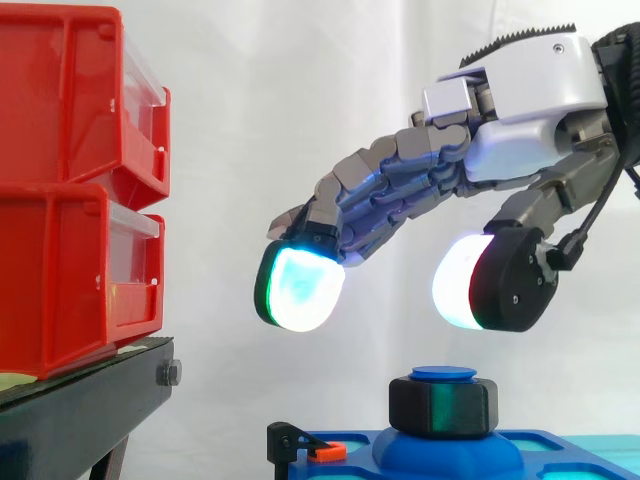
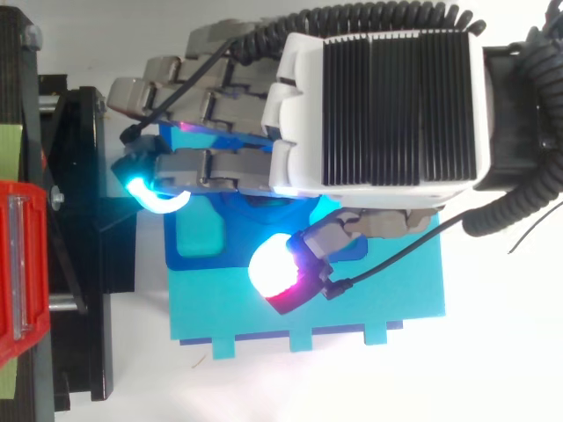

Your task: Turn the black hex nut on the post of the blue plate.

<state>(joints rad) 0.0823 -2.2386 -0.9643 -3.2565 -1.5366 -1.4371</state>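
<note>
Hand (image 1: 520, 110) hangs loose and spread above the black hex nut (image 1: 443, 405), holding nothing.
Low centre in the side view, the faceted matte nut sits on the blue plate's (image 2: 198, 242) smooth domed post (image 1: 443, 373). I'd lower until the soft glowing pads (image 1: 300, 285) straddle opposite flats, then twist. Glossy red bins (image 1: 70, 200) at left, white curtain (image 1: 300, 100) behind.

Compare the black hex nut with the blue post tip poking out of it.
The black hex nut is dark and flat-sided; the blue post tip is blue and round. The nut is wider and taller; the tip shows as a thin disc above it. Both stand upright on the blue plate, beneath the open robot hand, untouched.
</note>
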